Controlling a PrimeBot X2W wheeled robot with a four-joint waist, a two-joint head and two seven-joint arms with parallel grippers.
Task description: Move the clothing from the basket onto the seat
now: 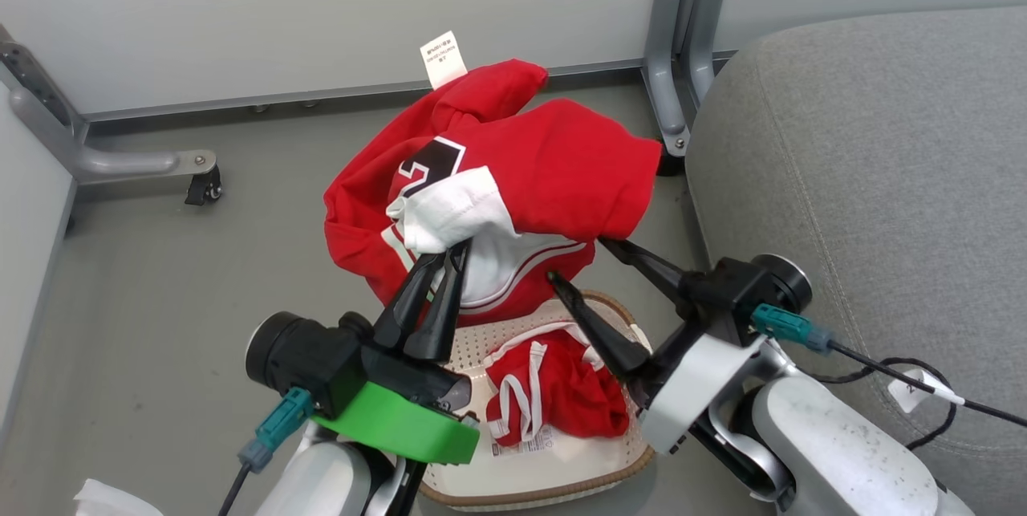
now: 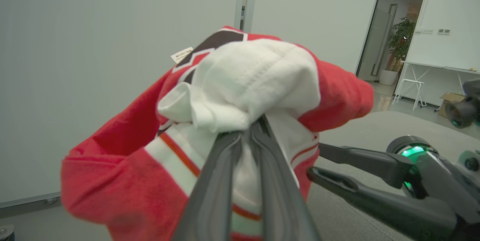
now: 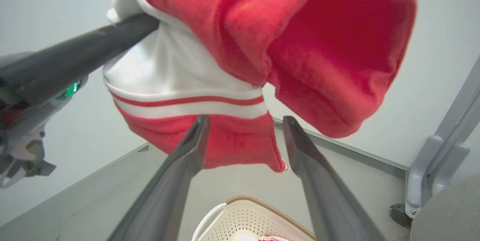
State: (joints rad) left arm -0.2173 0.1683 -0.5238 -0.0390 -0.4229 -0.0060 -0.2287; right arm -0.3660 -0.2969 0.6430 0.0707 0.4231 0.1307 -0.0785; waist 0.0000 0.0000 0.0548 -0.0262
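**Left gripper outward.** Clamped the left gripper (image 1: 449, 253) shut on a bunched white fold of the larger garment (image 1: 554, 163). Held that red garment aloft, black number uppermost, with its striped hem hanging free over the far end of the basket (image 1: 562, 468).

**Right gripper.** Posed the right gripper (image 1: 579, 261) wide open just under the hanging hem, holding nothing. Set one finger to either side of the red lower edge, as shown in the right wrist view. Could not tell whether either finger touched the cloth.

**Progress, as a judgement.** Rated the task as early:
- Lifted the first piece out of the basket but had not yet carried it across.
- Laid nothing yet on the visible part of the seat (image 1: 866, 163), the grey cushion just to the right of the basket.
- Still to do: swing the larger garment over to the seat, release it, then go back for the second piece.

**Containers.** Found in the basket only the smaller garment (image 1: 562, 392), red with white trim, crumpled on the bottom next to a label sticker. Stood the basket on the grey floor (image 1: 200, 275), close against the robot.
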